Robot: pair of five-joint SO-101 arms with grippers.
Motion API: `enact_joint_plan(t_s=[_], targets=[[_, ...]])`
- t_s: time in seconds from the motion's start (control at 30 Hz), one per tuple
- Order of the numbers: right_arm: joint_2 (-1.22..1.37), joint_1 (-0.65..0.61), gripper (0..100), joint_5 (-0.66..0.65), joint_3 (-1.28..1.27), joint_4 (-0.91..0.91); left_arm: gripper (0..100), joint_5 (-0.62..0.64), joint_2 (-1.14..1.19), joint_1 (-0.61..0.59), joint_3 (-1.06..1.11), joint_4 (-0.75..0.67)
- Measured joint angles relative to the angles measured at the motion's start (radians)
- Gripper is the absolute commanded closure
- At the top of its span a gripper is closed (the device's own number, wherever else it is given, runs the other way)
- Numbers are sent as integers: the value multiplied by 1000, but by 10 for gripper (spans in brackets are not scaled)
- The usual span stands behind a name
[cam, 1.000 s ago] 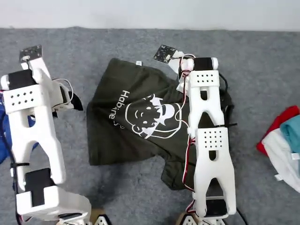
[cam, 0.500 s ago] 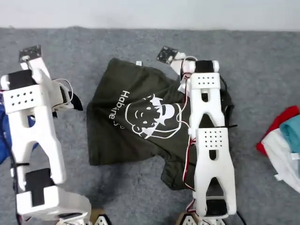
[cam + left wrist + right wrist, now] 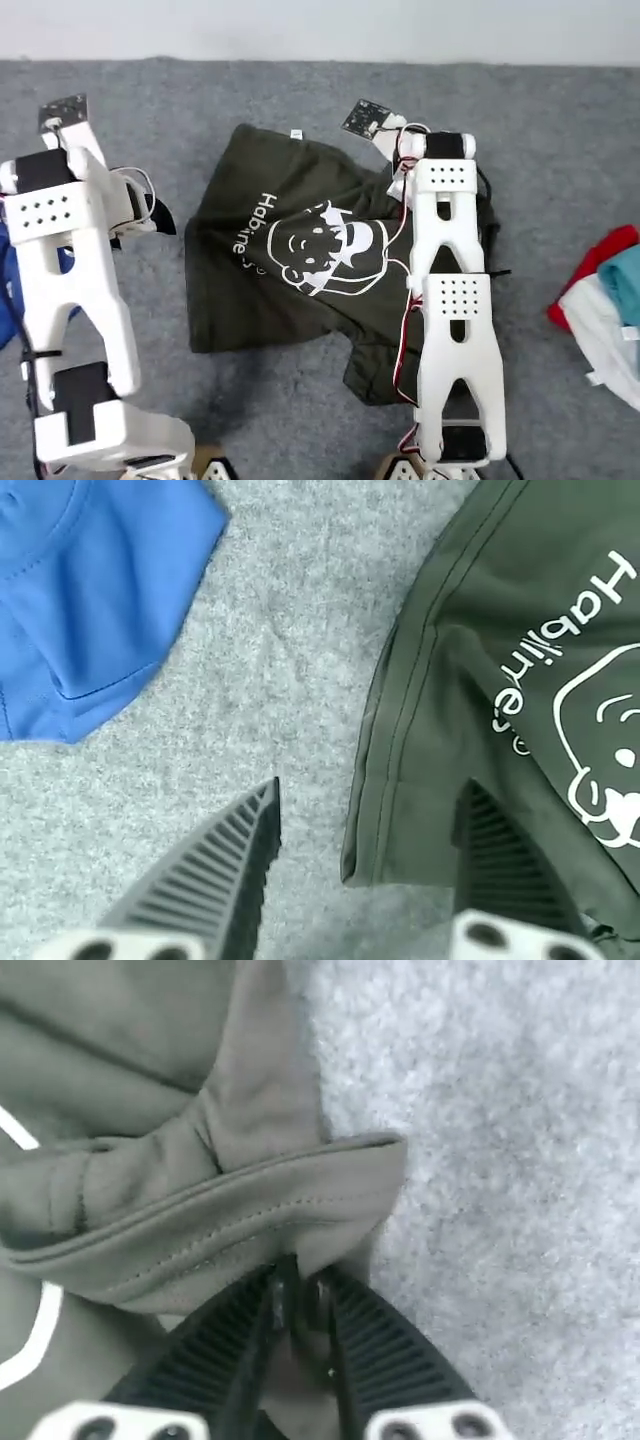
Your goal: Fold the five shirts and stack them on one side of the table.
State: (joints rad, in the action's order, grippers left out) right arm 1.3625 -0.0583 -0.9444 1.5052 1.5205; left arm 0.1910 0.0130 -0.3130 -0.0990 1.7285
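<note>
Your grey felt-covered table [image 3: 560, 150] carries a dark olive-green cotton shirt with a white cartoon print [image 3: 260, 290], lying crumpled and unfolded in the middle between the two arms. In the high view, your white right arm [image 3: 455, 330] stretches over the shirt's right side, and your white left arm [image 3: 60, 260] stands beside its left edge, over bare felt.

At the table's right edge you have a loose pile of red, teal and white shirts [image 3: 605, 300], well apart from the green one. A blue shirt [image 3: 70, 590] lies at the left edge, partly under your left arm.

Your right gripper [image 3: 300, 1280] is pressed together on a stitched fold of the green shirt's edge, the cloth bunched up just ahead of its fingers. Your left gripper [image 3: 370, 790] is spread wide above the shirt's left hem, with one finger over the felt and the other over the green cloth, holding nothing.
</note>
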Motion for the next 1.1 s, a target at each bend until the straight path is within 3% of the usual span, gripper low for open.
enact_joint_plan(t_s=[0.67,0.87,1.1], targets=[[3,98,980,-5,126,-20,739,0,0,0,124,0],[37,138,831,-8,127,-112,739,0,0,0,124,0],[43,157,988,-8,127,-147,739,0,0,0,127,0]])
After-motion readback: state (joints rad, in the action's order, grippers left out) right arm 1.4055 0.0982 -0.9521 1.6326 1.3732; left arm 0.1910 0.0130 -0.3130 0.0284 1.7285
